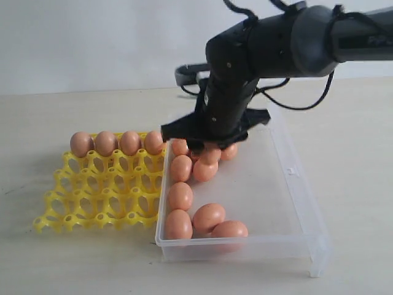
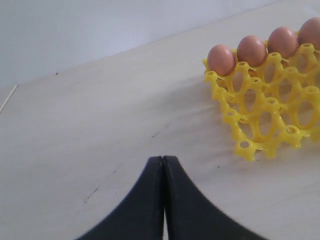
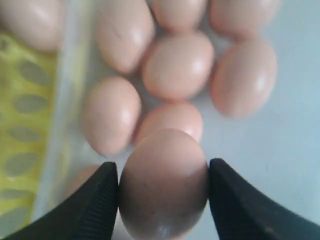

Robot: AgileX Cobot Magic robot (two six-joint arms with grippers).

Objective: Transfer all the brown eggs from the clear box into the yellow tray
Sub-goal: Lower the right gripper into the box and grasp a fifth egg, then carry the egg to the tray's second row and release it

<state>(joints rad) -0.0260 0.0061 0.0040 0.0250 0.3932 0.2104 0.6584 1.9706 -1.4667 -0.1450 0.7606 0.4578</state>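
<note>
occlusion noted first. could not count the brown eggs (image 1: 180, 195) at the far end of the clear box (image 1: 295, 203) in the exterior view, with several hidden behind the right arm (image 1: 245, 55). counted about nine showing in the box, most along the wall beside the yellow tray (image 1: 92, 190), three at the near end. saw only one corner of the tray in the left wrist view, with four eggs, the last cut off at the frame edge. found the neighbouring eggs blurred and cropped in the right wrist view, and the tray reduced to a yellow smear through the box wall.

found the right gripper (image 3: 163, 185) clamped on the held egg (image 3: 163, 165), both black pads touching its sides, just above a cluster of others in the box. found the left gripper (image 2: 163, 167) clenched, fingers pressed together on nothing, over the table (image 2: 100, 125) and apart from the tray.

recorded four eggs seated side by side in the tray's far row. logged shells as orange-brown, smooth, oval, alike in size. made out faint dark specks on the held egg.
</note>
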